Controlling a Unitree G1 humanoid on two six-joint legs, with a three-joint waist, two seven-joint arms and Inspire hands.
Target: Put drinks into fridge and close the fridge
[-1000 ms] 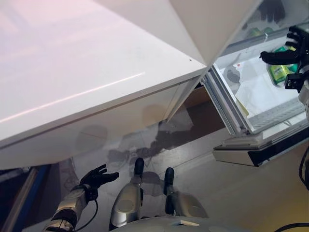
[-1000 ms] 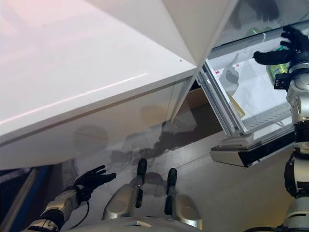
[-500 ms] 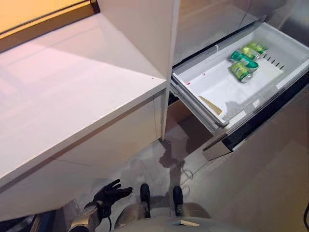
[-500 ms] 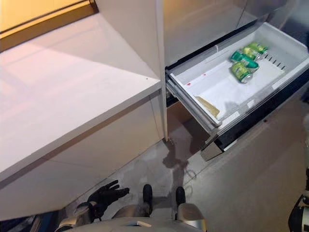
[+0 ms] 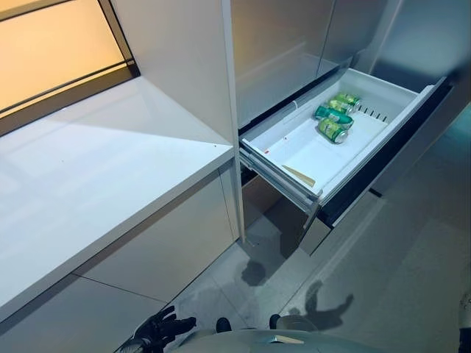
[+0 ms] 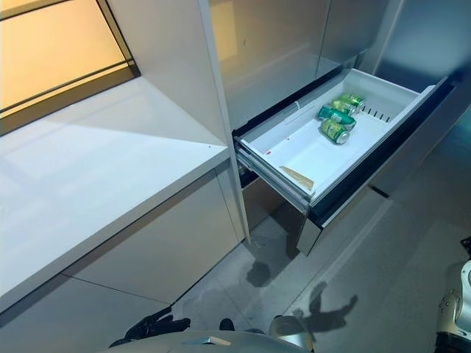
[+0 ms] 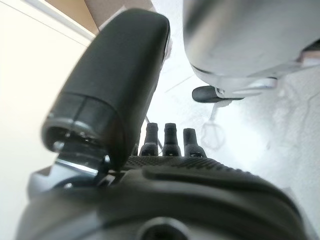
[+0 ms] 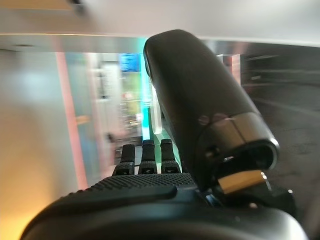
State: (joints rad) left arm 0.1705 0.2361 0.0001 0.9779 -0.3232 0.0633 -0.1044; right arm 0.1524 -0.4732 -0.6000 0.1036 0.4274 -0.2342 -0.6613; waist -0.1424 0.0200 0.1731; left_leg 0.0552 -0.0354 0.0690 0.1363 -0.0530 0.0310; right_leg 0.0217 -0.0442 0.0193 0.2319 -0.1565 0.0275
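Observation:
The white fridge drawer [image 5: 284, 173] stands pulled out at the upper right, below tall grey fridge doors [image 5: 294, 44]. Green cans [image 5: 335, 123] lie on their sides at the drawer's far end; the rest of its white floor is bare apart from a flat tan piece [image 5: 300, 175]. My left hand [image 5: 163, 326] hangs low near the floor, far from the drawer, with its fingers straight and empty; it also shows in the left wrist view [image 7: 170, 140]. My right hand [image 8: 145, 155] has straight fingers and holds nothing.
A long white counter [image 5: 88, 191] runs along the left, with an orange-lit window [image 5: 51, 59] behind it and a tall white panel [image 5: 176, 66] between it and the fridge. Grey floor [image 5: 390, 257] lies in front of the drawer.
The camera has pulled back and up, so the whole drawer shows. My right hand has left the drawer, where the cans stay. My left hand has sunk lower in the picture.

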